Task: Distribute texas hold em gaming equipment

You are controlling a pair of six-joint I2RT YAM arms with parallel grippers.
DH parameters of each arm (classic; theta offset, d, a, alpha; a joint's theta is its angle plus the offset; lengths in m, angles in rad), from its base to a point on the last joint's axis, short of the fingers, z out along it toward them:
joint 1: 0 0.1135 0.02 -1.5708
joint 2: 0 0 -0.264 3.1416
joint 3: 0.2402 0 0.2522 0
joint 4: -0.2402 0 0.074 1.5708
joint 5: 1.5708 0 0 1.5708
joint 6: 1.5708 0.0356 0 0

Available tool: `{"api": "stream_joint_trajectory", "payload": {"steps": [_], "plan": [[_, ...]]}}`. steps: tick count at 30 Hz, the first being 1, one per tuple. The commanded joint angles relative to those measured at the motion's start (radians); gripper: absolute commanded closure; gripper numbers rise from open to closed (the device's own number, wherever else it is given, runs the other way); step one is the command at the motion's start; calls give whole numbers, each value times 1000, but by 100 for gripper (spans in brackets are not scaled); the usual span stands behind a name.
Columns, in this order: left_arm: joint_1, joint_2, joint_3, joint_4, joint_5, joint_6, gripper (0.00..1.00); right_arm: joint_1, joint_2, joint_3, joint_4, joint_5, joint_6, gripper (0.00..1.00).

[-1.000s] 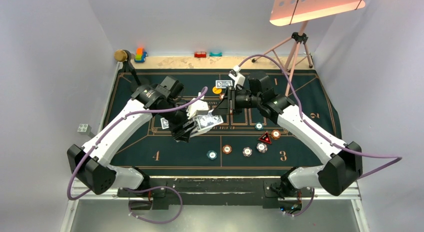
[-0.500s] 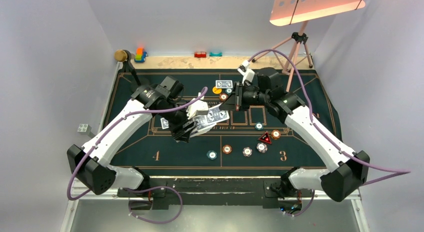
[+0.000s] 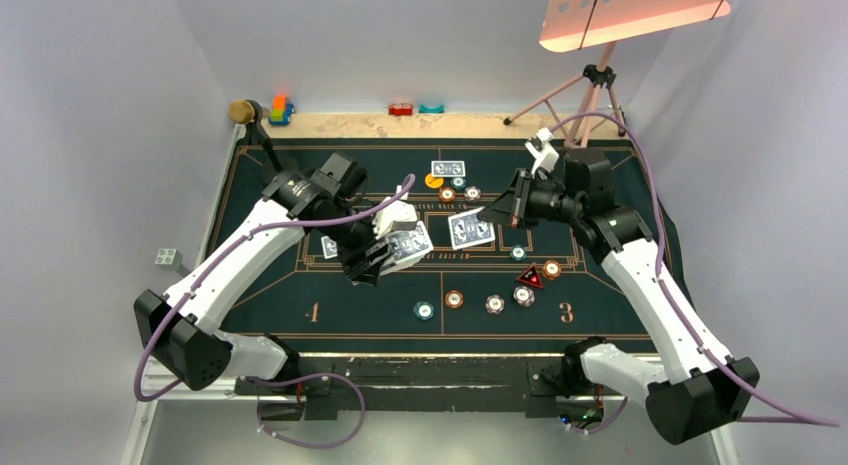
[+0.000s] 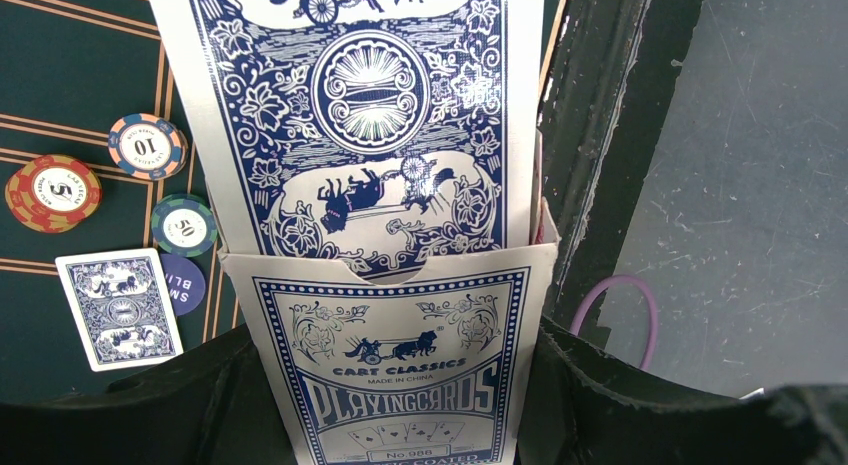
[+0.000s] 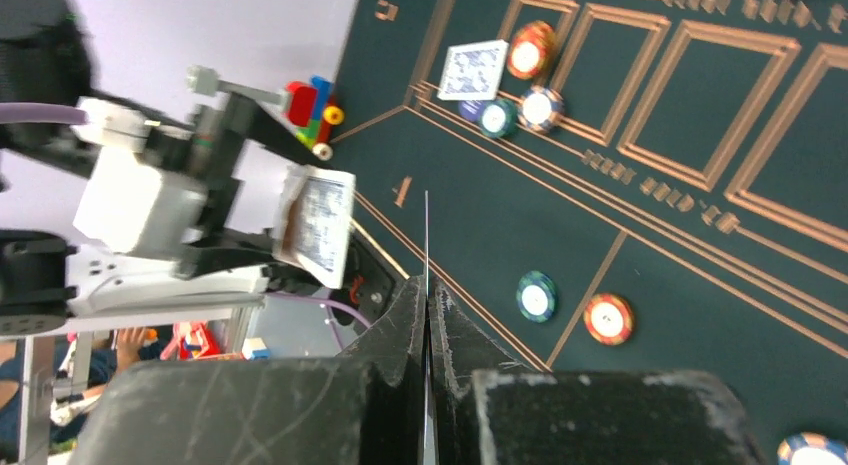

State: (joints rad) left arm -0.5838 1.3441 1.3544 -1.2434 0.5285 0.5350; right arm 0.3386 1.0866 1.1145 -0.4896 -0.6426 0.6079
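Note:
My left gripper [image 3: 383, 253] is shut on an open blue-and-white playing card box [image 4: 400, 355], and blue-backed cards [image 4: 370, 115] stick out of its top. My right gripper [image 3: 498, 213] is shut on a single playing card [image 3: 470, 228], which it holds above the mat's middle to the right of the box. In the right wrist view that card [image 5: 426, 245] shows edge-on between the closed jaws. Two cards [image 3: 448, 169] [image 3: 329, 247] lie face down on the green mat [image 3: 620, 200]. Several poker chips [image 3: 454, 299] and a red triangular marker [image 3: 530, 277] lie near the "3" mark.
More chips [image 3: 447, 195] and a yellow button [image 3: 434, 182] lie by the far card. Toy blocks [image 3: 281, 109] [image 3: 401, 109] stand on the back ledge, beside a round brown object [image 3: 241, 111]. A tripod [image 3: 597, 85] stands at the back right. A small white block [image 3: 166, 256] lies left of the mat.
My right gripper has closed on a card at the box and drawn it out, moving right and away from the left gripper. The left arm has held still.

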Motion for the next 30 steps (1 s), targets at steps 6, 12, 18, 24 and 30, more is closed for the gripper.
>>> {"api": "stream_joint_trajectory", "payload": {"steps": [6, 12, 18, 24, 30], "plan": [[-1, -24, 9, 16, 38, 3, 100, -49, -24, -343, 69, -56, -11, 100], [-2, -19, 15, 16, 43, 2, 100, -49, 41, -478, 147, 9, -8, 100], [-1, -16, 20, 13, 42, 2, 100, -48, 70, -503, 186, 75, -6, 100], [-2, -12, 27, 9, 40, 2, 100, -47, 101, -461, 130, 231, -37, 100], [-1, -11, 29, 3, 36, 9, 100, -47, 82, -458, 39, 386, -58, 100]]}}
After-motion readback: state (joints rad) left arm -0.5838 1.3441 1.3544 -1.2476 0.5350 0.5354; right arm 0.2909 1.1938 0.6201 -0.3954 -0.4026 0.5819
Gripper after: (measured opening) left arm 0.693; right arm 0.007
